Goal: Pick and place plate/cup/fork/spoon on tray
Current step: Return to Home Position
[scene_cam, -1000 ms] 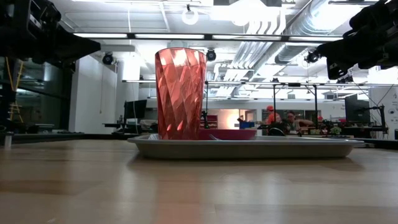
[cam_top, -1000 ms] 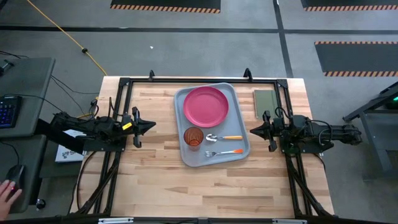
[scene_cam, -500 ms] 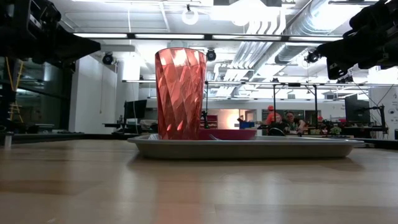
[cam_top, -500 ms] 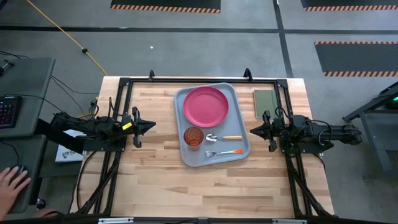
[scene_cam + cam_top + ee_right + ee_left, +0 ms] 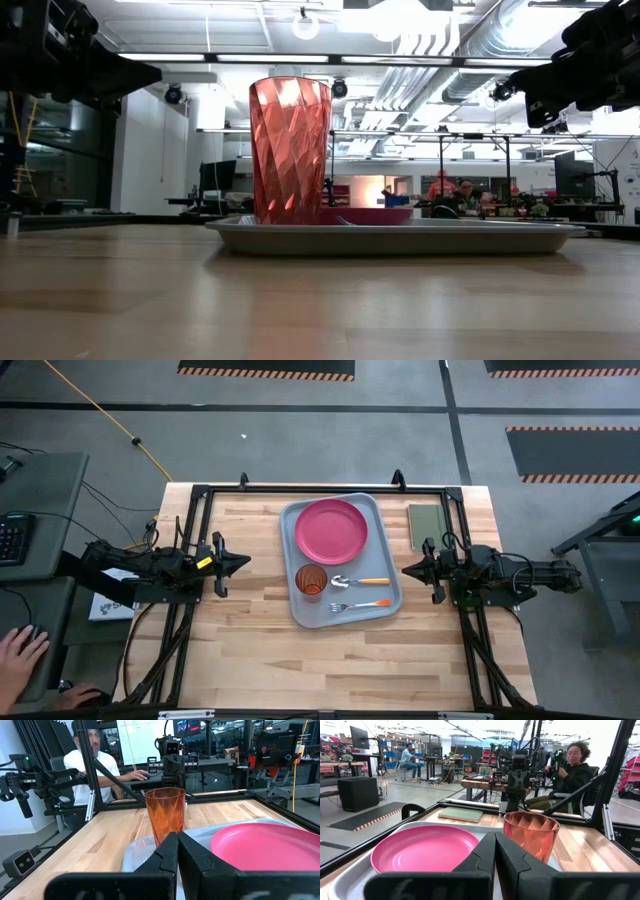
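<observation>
Waiting left of the tray, left gripper (image 5: 244, 562) with fingers pressed together, holding nothing. Resting on the tray (image 5: 340, 616): plate (image 5: 331, 529) at the far end, cup (image 5: 312, 579) upright nearer, spoon (image 5: 357, 581) and fork (image 5: 360, 605) lying beside the cup. Waiting right of the tray, right gripper (image 5: 406, 569), fingers likewise closed and empty.
</observation>
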